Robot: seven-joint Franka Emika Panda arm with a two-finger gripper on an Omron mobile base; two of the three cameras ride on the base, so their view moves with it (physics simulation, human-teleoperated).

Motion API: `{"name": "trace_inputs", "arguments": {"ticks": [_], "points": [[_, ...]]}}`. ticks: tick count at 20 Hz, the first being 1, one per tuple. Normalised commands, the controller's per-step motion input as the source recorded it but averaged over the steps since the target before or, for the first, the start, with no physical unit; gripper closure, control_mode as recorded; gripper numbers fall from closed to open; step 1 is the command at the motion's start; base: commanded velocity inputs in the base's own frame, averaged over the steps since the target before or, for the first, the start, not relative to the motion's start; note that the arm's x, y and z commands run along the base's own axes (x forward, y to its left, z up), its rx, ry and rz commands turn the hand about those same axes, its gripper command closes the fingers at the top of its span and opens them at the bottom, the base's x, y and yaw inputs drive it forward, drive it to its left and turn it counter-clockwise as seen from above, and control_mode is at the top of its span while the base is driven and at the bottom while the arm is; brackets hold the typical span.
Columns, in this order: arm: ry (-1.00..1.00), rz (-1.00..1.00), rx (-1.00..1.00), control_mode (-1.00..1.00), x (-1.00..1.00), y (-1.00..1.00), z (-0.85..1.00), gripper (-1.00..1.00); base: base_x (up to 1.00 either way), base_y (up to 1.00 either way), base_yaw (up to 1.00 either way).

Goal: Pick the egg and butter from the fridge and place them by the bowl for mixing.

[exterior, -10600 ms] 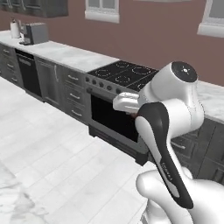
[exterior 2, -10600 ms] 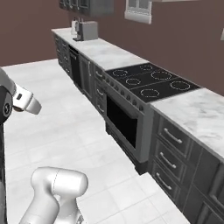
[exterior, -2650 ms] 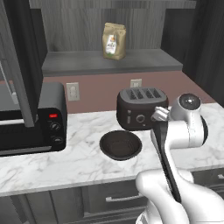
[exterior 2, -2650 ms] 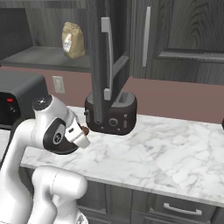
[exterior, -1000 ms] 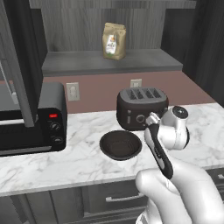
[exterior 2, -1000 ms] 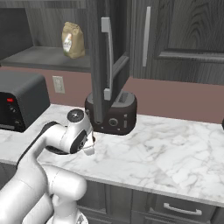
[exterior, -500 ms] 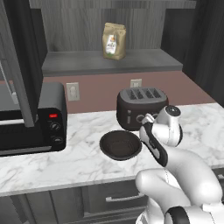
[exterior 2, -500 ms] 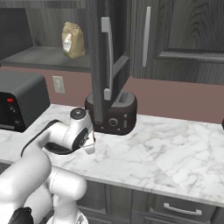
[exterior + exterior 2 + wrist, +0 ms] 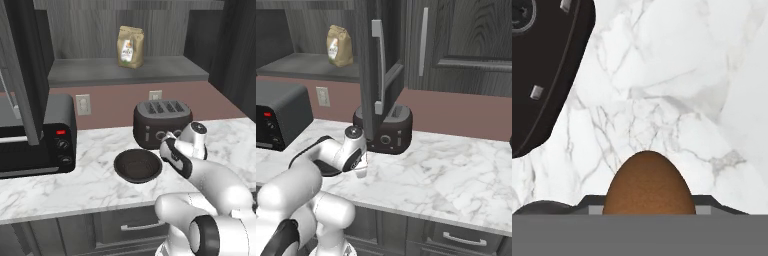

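The egg (image 9: 648, 184) sits right at the bottom of the hand view, brown and round, poking up between the pincer's two tips, so it looks to me like your pincer is holding the egg with its jaws part way shut around it. You can see the tips themselves there, one on each side of the egg. In the left base view the hand hangs low over the worktop (image 9: 75, 182), just to the right of the bowl (image 9: 137, 165) and in front of the toaster (image 9: 162, 123). In the right base view the pincer (image 9: 360, 171) points down at the marble, close to it. An egg is light, so it will not pull your arm down. But its shell is hard and thin, and it will crack if you squeeze more or let it drop. It is also smooth and round, so it can slip out of the jaws, and it can roll away once it is on the flat worktop. The best place to hold it is across its fat middle, with the pads flat on both sides. I think you should go down slowly, let it touch the marble beside the bowl, and open gently. The butter is the other thing to bring.
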Motion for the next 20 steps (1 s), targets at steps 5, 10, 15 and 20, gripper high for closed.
{"name": "trace_inputs", "arguments": {"ticks": [5, 10, 15, 20], "points": [[0.03, 0.0, 0.06, -1.0, 0.21, 0.0, -0.24, 1.0, 0.0, 0.0, 0.0], [0.02, 0.0, 0.03, -1.0, 0.27, 0.07, -0.23, 1.0, 0.0, 0.0, 0.0], [0.0, 0.0, 0.02, -1.0, 0.3, 0.09, -0.16, 1.0, 0.0, 0.0, 0.0], [0.02, 0.0, 0.04, -1.0, 0.17, 0.01, -0.21, 1.0, 0.0, 0.0, 0.0]]}}
